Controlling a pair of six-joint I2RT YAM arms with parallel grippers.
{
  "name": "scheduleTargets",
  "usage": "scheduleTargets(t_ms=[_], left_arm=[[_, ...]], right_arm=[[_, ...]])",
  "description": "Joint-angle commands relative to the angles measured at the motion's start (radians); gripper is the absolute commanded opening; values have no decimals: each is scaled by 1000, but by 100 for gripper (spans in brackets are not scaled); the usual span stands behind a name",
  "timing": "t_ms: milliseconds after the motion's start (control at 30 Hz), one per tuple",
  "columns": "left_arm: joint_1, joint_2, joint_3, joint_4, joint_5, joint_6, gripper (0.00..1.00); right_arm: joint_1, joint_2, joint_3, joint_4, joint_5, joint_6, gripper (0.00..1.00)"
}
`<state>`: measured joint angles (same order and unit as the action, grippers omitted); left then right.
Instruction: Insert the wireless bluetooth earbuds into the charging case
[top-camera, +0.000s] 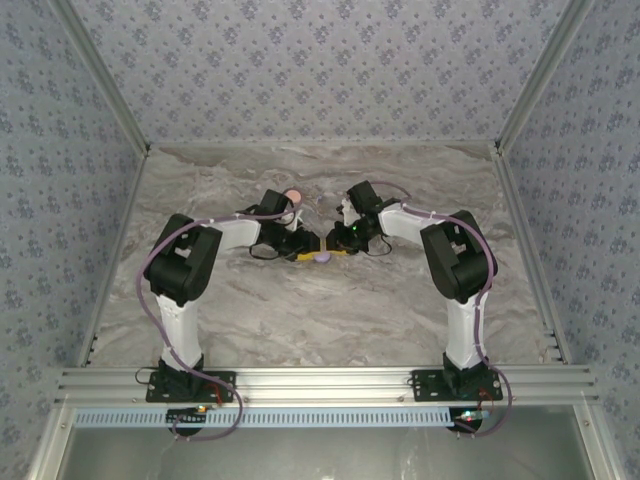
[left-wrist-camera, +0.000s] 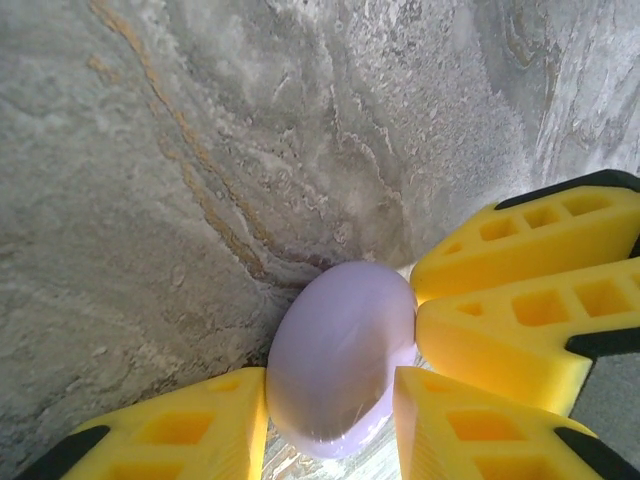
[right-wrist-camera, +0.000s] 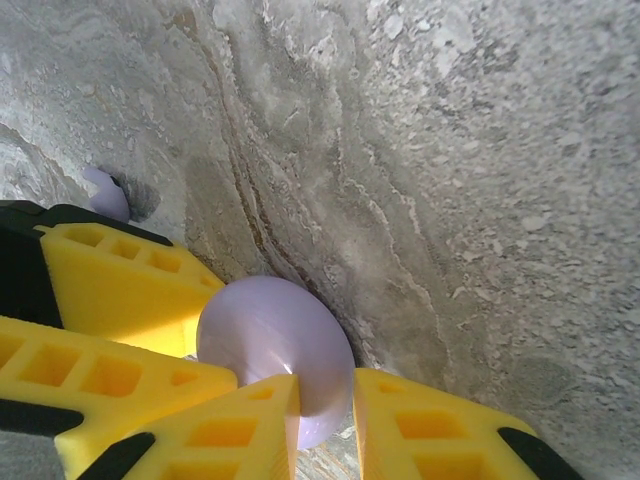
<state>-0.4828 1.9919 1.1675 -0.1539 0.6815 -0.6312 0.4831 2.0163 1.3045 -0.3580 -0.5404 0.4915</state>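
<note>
Left claw (left-wrist-camera: 332, 388) open around lilac disc (left-wrist-camera: 340, 325), right claw (right-wrist-camera: 327, 388) pinched same disc. I judged it case, lid shut; lilac earbud (right-wrist-camera: 105, 190) lay loose on counter (right-wrist-camera: 460, 150), upper left. Nothing inserted.

Items counted were: arms, two: left arm (top-camera: 185, 262), right arm (top-camera: 458, 258); tools, two: left tool (left-wrist-camera: 330, 425), right tool (right-wrist-camera: 327, 420); lilac disc (left-wrist-camera: 340, 350), one; pink disc (top-camera: 291, 194), one; small lilac bit (right-wrist-camera: 105, 190), one; surface (top-camera: 300, 320), one.
</note>
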Motion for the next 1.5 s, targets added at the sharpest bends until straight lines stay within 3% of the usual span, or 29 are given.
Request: scheduleTargets(t_ms=[0, 333, 633, 967, 1100, 1467], left_arm=[[-8, 13, -8, 52, 48, -31, 37], [-8, 7, -34, 157, 98, -109, 34], [-9, 8, -31, 154, 96, -116, 31], [-9, -2, -14, 79, 41, -78, 21], [-10, -20, -7, 55, 16, -59, 16], [15, -192, -39, 167, 28, -22, 17]], right_arm=[[-4, 21, -26, 2, -9, 25, 22], [-11, 22, -38, 31, -26, 41, 22], [-17, 21, -42, 46, -39, 47, 22], [-26, 3, -42, 38, -29, 43, 24], [-35, -34, -57, 38, -17, 41, 30], [-141, -260, -103, 63, -99, -38, 40]])
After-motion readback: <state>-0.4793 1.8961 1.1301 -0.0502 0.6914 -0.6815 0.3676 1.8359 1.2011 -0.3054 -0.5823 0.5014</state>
